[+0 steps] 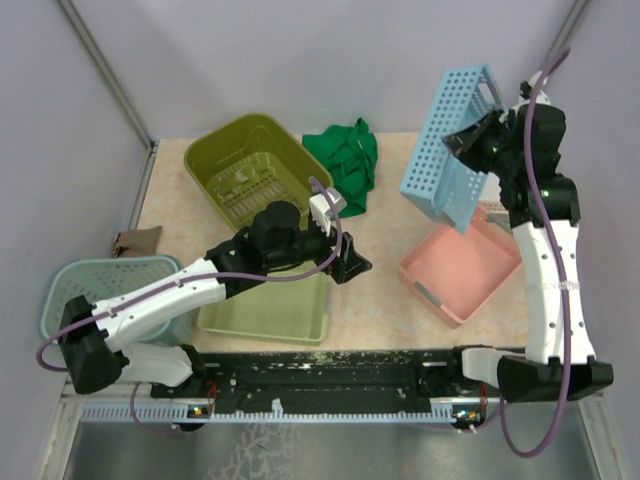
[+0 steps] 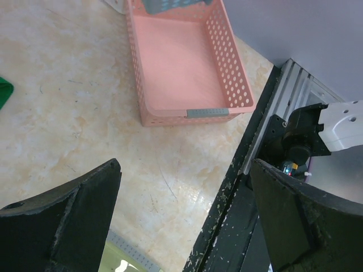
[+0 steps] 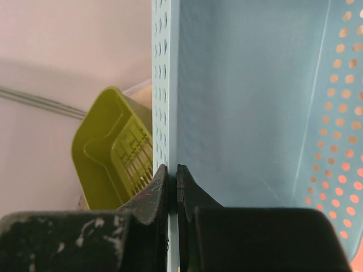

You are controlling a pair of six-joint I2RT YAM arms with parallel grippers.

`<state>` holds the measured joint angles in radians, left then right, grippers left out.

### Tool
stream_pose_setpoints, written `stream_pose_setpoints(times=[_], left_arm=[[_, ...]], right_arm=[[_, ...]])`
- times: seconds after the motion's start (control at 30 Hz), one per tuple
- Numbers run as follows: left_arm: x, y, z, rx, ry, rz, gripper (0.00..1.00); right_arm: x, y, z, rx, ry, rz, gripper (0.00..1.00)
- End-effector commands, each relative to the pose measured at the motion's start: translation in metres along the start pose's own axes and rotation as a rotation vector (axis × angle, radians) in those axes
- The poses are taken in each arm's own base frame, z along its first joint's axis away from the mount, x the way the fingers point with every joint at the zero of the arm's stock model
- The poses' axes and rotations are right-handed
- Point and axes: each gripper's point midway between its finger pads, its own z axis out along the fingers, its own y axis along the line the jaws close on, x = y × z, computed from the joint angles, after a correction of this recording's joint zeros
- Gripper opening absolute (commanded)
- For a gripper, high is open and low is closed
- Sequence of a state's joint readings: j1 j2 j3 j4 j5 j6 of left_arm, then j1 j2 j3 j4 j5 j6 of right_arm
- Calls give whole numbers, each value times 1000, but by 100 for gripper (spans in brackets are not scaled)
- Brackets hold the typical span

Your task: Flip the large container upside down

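Fingers of the right end effector are pinched nearly together on one thin side wall of the blue basket, holding it off the worktop at the far right. The right wrist view shows the end effector with that perforated wall between the two pads, and the basket's smooth inner floor filling the right of the view. The basket is tipped steeply, long sides near upright, its lower end over the far edge of the pink tray; whether the two touch cannot be told. The left end effector hovers near the middle of the worktop with its jaws spread wide and nothing between them, the pink tray beyond it. An olive basket sits tilted at the far left, a green cloth just beside it. A pale green tray lies under the left arm, and a teal basket stands at the left edge.
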<state>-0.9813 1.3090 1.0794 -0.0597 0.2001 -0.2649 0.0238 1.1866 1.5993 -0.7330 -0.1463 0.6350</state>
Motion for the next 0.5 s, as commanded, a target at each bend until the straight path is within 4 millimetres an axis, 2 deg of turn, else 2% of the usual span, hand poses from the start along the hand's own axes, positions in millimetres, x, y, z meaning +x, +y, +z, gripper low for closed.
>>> stream_pose_setpoints(times=[0.0,0.13,0.17,0.23,0.3,0.47], left_arm=[[-22,-1,-17,-35,-86,8,100],[-32,2,-29,-76,-125,-7,100],[-35,3,-32,-85,-139,-8,100],[-40,3,-37,-95,-159,-10,100],[-44,3,-41,-101,-171,-9,100],[-48,4,-41,-110,-175,-3,100]], right_arm=[[-32,62,31,-300,-50,-126,0],[-19,73,89,-409,88,-132,0],[-13,70,110,-415,128,-110,0],[-5,67,140,-441,171,-83,0],[-1,64,162,-449,199,-58,0],[22,44,209,-419,269,20,0]])
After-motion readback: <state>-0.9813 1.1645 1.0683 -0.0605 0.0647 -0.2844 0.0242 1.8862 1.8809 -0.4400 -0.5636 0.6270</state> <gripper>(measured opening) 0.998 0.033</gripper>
